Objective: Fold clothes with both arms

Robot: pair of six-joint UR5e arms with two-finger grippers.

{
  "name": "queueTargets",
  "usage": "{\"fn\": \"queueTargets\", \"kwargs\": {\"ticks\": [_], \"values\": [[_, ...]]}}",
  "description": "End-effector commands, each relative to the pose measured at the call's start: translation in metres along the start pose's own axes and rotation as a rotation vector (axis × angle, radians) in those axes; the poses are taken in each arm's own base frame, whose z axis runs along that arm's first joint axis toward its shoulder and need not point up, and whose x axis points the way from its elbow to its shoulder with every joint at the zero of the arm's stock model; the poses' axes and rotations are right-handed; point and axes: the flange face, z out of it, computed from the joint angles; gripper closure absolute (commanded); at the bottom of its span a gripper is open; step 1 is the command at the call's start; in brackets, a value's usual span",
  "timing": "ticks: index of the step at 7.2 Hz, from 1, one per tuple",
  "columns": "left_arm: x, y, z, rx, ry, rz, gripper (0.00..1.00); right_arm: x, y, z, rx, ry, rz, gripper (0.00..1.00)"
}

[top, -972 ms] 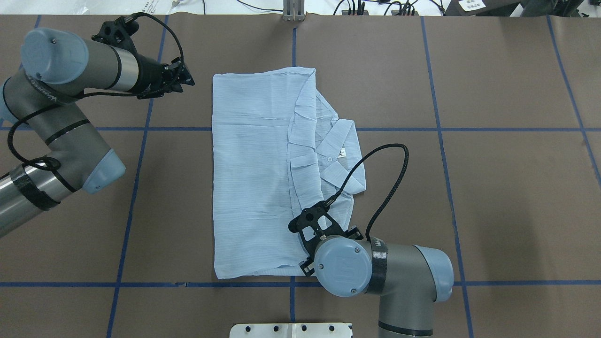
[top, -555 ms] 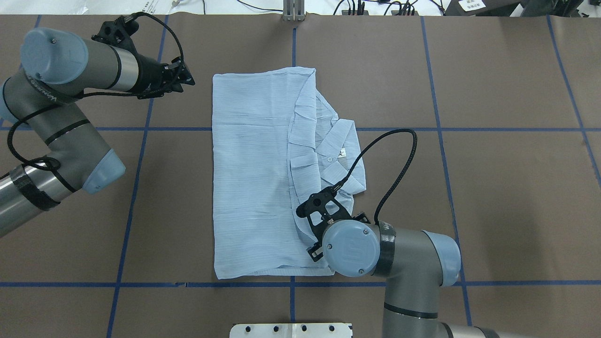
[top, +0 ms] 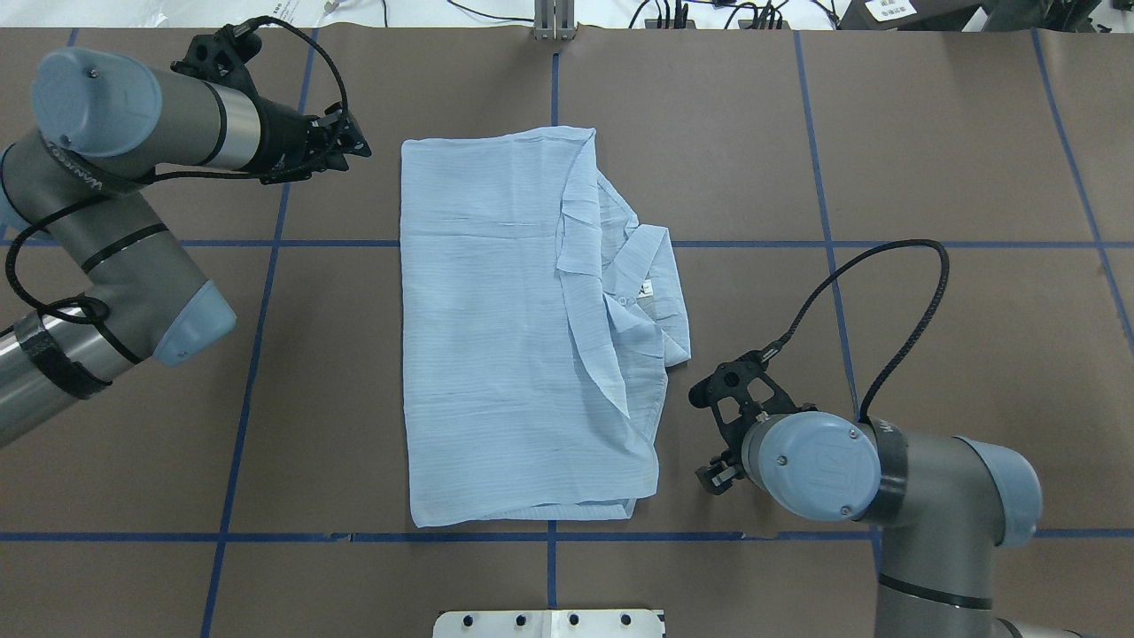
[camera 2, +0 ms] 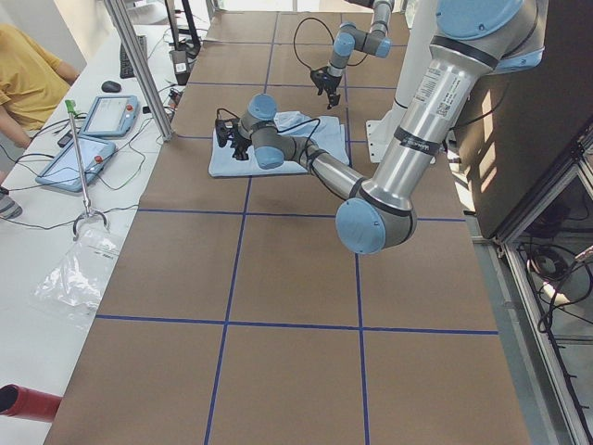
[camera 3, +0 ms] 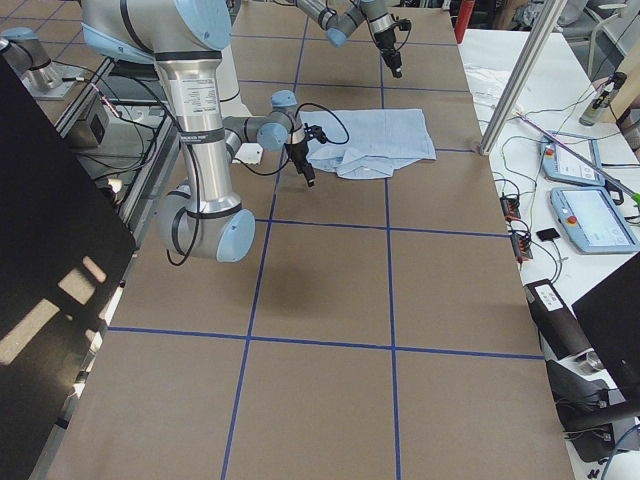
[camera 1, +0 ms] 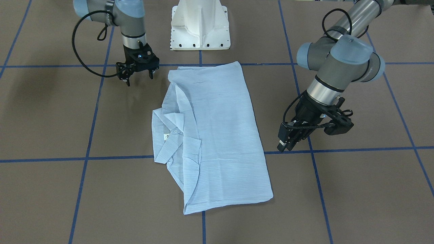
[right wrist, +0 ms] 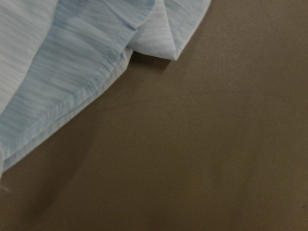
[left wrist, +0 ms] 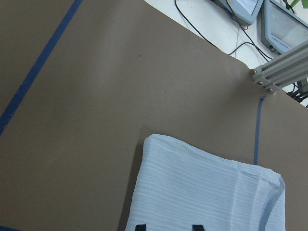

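A thin, pale-blue, finely striped shirt (top: 487, 337) lies folded into a long rectangle in the middle of the brown paper-covered desk (top: 930, 133), which is marked off by a grid of blue tape lines (top: 966, 244). Its collar (top: 656, 257), with a small white neck label (top: 645, 287), sticks out on the robot's right side, and a loose flap of cloth runs diagonally below it.

The left arm's black two-finger claw (camera 1: 283, 145) hangs near the shirt's far left corner, apart from the cloth. The left wrist view shows its two fingertips (left wrist: 139, 227) spread with nothing between them. The right arm's black claw (camera 1: 139, 77) points down at bare desk just off the shirt's near right corner, fingers splayed and empty. Neither claw touches the garment.
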Motion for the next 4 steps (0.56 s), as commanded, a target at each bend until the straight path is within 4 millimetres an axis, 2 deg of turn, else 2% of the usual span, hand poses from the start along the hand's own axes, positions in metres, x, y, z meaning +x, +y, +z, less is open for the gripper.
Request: {"fn": "queueTargets", "kwargs": {"ticks": [1, 2, 4], "values": [[0.001, 0.0, -0.001, 0.001, 0.002, 0.0, 0.57, -0.003, 0.003, -0.011, -0.001, -0.029, 0.021, 0.0], [0.002, 0.0, -0.002, 0.001, 0.006, 0.002, 0.57, -0.018, -0.01, -0.017, 0.015, -0.047, 0.022, 0.0], [0.002, 0.0, -0.007, -0.007, 0.011, 0.006, 0.57, -0.055, -0.065, -0.013, 0.052, -0.059, 0.062, 0.0]]}}
